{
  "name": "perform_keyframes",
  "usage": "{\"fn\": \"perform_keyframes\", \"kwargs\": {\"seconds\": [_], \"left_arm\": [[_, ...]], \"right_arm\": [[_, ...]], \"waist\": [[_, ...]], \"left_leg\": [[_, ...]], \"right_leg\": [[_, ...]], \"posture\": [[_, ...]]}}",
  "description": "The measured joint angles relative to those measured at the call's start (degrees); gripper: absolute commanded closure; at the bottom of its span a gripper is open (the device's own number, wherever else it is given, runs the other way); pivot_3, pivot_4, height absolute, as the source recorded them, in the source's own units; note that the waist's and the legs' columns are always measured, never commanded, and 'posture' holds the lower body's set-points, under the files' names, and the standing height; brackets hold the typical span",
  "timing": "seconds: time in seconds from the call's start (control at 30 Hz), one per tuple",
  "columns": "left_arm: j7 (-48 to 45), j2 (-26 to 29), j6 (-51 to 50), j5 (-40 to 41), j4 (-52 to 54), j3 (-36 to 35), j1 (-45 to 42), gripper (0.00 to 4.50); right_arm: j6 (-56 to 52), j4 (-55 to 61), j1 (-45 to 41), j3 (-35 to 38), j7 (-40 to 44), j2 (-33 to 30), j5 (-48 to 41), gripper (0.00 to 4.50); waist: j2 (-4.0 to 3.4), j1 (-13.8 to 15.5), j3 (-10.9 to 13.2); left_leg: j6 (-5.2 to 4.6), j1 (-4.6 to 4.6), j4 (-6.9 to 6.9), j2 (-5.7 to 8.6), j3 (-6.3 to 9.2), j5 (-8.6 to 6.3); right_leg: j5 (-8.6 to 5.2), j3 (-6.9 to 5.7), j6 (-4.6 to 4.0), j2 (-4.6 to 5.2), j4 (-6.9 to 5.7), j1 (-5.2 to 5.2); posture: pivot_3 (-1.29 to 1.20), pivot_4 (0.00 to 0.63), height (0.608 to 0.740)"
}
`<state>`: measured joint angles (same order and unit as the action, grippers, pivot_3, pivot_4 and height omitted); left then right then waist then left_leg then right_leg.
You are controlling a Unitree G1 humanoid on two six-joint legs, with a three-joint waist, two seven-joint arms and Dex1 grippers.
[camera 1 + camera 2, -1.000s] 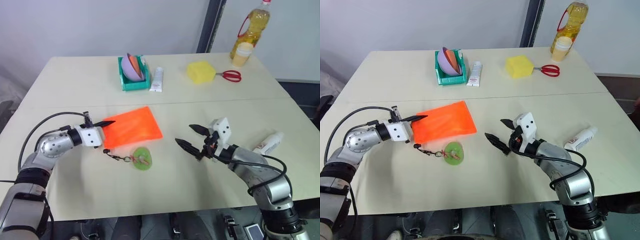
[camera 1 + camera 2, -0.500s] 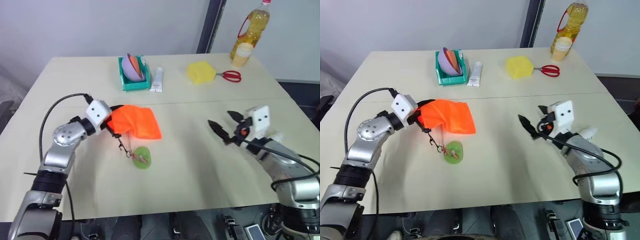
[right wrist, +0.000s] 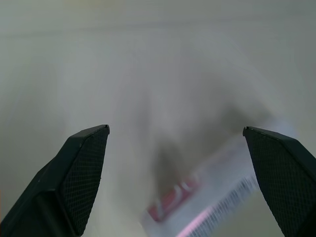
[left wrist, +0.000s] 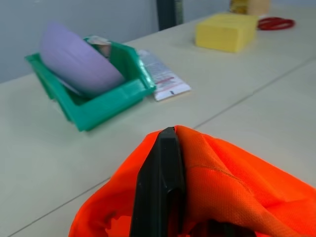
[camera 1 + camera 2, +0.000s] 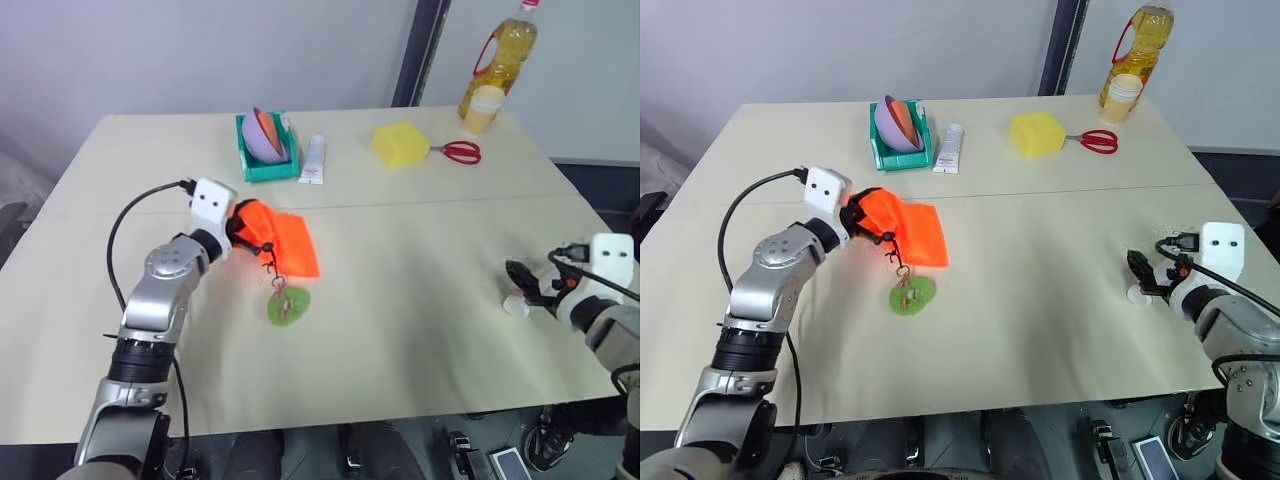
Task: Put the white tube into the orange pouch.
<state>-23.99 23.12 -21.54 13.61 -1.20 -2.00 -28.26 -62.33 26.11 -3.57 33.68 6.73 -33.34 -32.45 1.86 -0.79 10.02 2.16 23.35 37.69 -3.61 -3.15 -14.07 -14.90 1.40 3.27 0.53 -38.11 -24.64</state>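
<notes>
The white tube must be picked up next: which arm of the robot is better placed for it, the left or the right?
The right. The open right gripper sits at the white tube near the table's right edge. The left gripper is shut on the orange pouch, far across the table.

bin: green bin (image 5: 266, 160) with bowls, beyond my left gripper (image 5: 237, 228)
sponge: yellow sponge (image 5: 397, 144), red scissors (image 5: 461, 152) beside
bottle: oil bottle (image 5: 500, 55), far corner
</notes>
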Motion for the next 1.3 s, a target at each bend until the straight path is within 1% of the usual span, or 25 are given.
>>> {"fn": "perform_keyframes", "kwargs": {"seconds": [0.07,0.17,0.27,0.4,0.5,0.6,0.67,0.73,0.77,0.8,0.9,1.07,1.13,1.2,1.3], "left_arm": [[0.41,-0.41,-0.48,0.09,-0.01,-0.11,-0.41,4.41],[0.79,-0.92,-0.52,0.09,0.07,-0.13,-0.81,4.41],[4.67,-2.90,-0.52,-0.75,0.09,-1.37,-0.89,4.41],[12.08,-6.33,-0.55,-2.19,0.35,-3.46,-1.13,4.41],[16.59,-7.14,-0.43,-4.98,1.68,-3.59,-0.90,4.41],[20.64,-9.62,-1.53,-6.92,5.00,-3.50,0.40,4.50],[20.30,-10.22,-3.89,-7.22,7.72,-1.75,2.49,4.50],[18.22,-10.22,-7.26,-6.90,10.66,1.17,4.89,4.50],[16.97,-10.14,-9.27,-6.59,11.95,2.42,5.81,4.50],[15.88,-9.86,-11.18,-6.19,12.99,3.42,6.35,4.50],[13.05,-7.90,-16.36,-5.21,15.80,4.06,6.89,4.50],[9.23,-4.90,-22.84,-2.72,18.24,3.31,7.33,4.50],[7.93,-4.63,-25.73,-0.01,18.29,0.88,6.58,4.50],[7.75,-5.34,-28.62,2.83,17.77,-2.30,3.73,4.50],[7.64,-5.79,-31.21,6.35,17.43,-6.28,-2.09,4.50]], "right_arm": [[-3.15,0.54,-1.44,-0.01,-4.61,3.09,1.57,0.00],[-6.65,0.51,-2.98,-0.17,-9.91,6.08,4.26,0.00],[-8.30,-0.76,-5.71,0.73,-13.81,9.82,6.66,0.00],[-8.66,-3.31,-6.62,0.58,-16.57,13.14,9.43,0.00],[-8.34,-4.32,-7.54,0.65,-17.28,14.86,10.75,0.00],[-6.86,-5.45,-8.42,0.26,-17.39,15.69,11.92,0.82],[-5.70,-6.12,-8.75,-0.37,-17.25,16.09,12.44,1.76],[-5.13,-6.47,-8.95,-0.78,-17.04,16.14,13.22,2.83],[-4.79,-6.50,-9.01,-1.22,-16.91,16.09,13.54,3.23],[-4.61,-6.51,-9.01,-1.76,-16.56,15.85,13.81,3.50],[-3.37,-6.55,-7.83,-6.59,-13.25,12.70,14.68,3.50],[2.94,-5.41,-6.36,-17.19,-4.17,7.22,15.60,3.50],[7.12,-2.69,-5.81,-23.50,2.33,3.83,15.45,3.50],[10.38,0.65,-5.83,-27.99,7.91,2.17,14.73,3.50],[13.19,4.52,-7.06,-33.37,14.11,2.60,11.92,3.50]], "waist": [[0.00,0.03,0.00],[-0.01,0.06,0.00],[-0.01,0.06,0.00],[-0.01,0.08,0.00],[-0.01,-0.02,0.00],[-0.02,-0.05,-0.01],[-0.02,-0.07,-0.01],[-0.02,-0.03,-0.01],[-0.02,-0.03,-0.01],[-0.02,-0.08,-0.01],[-0.04,-0.45,-0.01],[-0.05,-0.54,-0.01],[-0.05,-0.42,0.01],[0.00,-0.32,0.04],[0.01,0.01,0.04]], "left_leg": [[0.00,0.01,0.00,0.01,0.00,0.00],[0.00,0.02,0.00,0.04,0.00,0.00],[0.00,0.03,0.00,0.03,0.01,0.00],[0.00,0.06,0.00,0.05,0.03,0.00],[0.00,0.05,-0.01,0.05,0.05,0.00],[0.00,0.05,-0.01,0.04,0.05,0.00],[0.00,0.04,-0.02,0.04,0.04,0.00],[0.00,0.05,-0.01,0.05,0.04,0.00],[0.00,0.05,-0.01,0.05,0.04,0.00],[0.00,0.05,-0.01,0.05,0.04,0.00],[-0.01,0.00,-0.03,0.05,0.04,0.00],[-0.01,-0.01,-0.15,0.05,0.10,0.00],[-0.01,0.01,-0.17,0.05,0.10,0.00],[-0.01,0.04,-0.16,0.05,0.17,0.00],[-0.01,0.05,-0.15,0.12,0.19,0.00]], "right_leg": [[0.00,0.00,0.00,0.00,0.00,0.00],[0.00,0.00,0.00,0.03,0.01,0.00],[0.00,0.00,0.01,0.03,0.02,0.00],[-0.01,0.01,0.02,0.03,0.02,0.00],[-0.01,0.01,0.02,0.02,0.03,-0.01],[-0.01,0.01,0.02,0.02,0.03,-0.01],[-0.01,0.01,0.02,0.02,0.03,0.00],[-0.01,0.01,0.02,0.03,0.03,0.00],[-0.01,0.01,0.02,0.03,0.03,0.00],[-0.01,0.00,0.02,0.02,0.04,0.00],[-0.02,0.01,0.01,0.00,0.03,-0.01],[-0.04,0.01,0.02,-0.04,0.05,-0.04],[-0.05,0.00,0.04,-0.04,0.06,-0.07],[-0.05,-0.06,0.05,-0.04,0.07,-0.07],[-0.07,-0.08,0.08,0.00,0.10,-0.04]], "posture": [[0.00,0.150,0.726],[0.00,0.150,0.726],[0.00,0.150,0.726],[0.00,0.150,0.726],[0.00,0.150,0.726],[0.00,0.150,0.726],[0.00,0.150,0.726],[0.00,0.150,0.726],[0.00,0.150,0.726],[0.00,0.150,0.726],[0.00,0.150,0.726],[0.00,0.150,0.726],[0.00,0.150,0.726],[0.00,0.150,0.726],[0.00,0.150,0.726]]}}
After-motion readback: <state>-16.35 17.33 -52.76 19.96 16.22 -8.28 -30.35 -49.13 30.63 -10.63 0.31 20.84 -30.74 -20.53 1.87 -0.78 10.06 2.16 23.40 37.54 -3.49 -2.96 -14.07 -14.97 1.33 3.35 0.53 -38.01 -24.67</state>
